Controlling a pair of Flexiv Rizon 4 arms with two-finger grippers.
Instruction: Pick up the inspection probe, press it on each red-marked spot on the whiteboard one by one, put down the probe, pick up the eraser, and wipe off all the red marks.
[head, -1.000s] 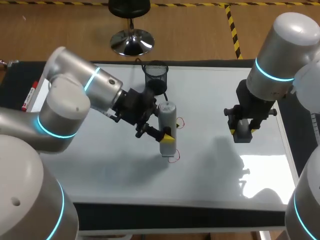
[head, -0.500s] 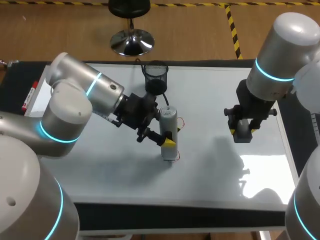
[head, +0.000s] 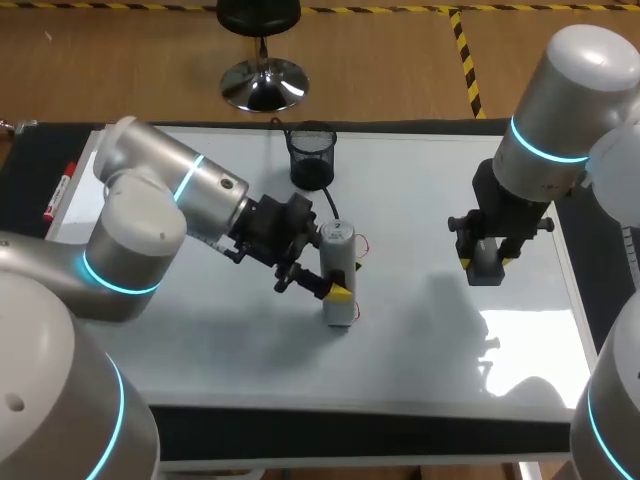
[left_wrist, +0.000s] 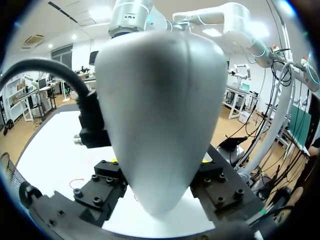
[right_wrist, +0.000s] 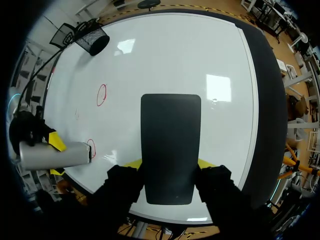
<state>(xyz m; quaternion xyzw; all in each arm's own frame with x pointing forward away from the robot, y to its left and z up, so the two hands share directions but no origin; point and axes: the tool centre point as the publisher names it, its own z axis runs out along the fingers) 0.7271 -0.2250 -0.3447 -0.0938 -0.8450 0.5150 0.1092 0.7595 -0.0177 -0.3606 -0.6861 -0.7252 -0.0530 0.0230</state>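
As the left pincer (head: 338, 287) grips the grey inspection probe (head: 336, 248) from two sides, the tool stands nearly upright near the middle of the whiteboard (head: 420, 340). Its lower end sits right at a small red mark (head: 353, 313), and whether it actually touches the surface cannot be told from above. A second red mark (head: 361, 245) lies just beyond it, toward the black mesh cup (head: 312, 156) at the board's far edge.

On the other side, the right pincer (head: 484, 262) hangs over the right part of the board, closed on the dark eraser (head: 486, 272), which is well apart from both marks. Its wrist view shows the eraser block (right_wrist: 171, 147) held squarely between the yellow tips.

The probing step looks to be under way, with one spot being pressed and at least one more still to be visited. The next move likely calls for a short lift, a small shift toward the farther mark and a straight press down, keeping the probe upright. The probe must then be set down on the bench before any wiping begins.
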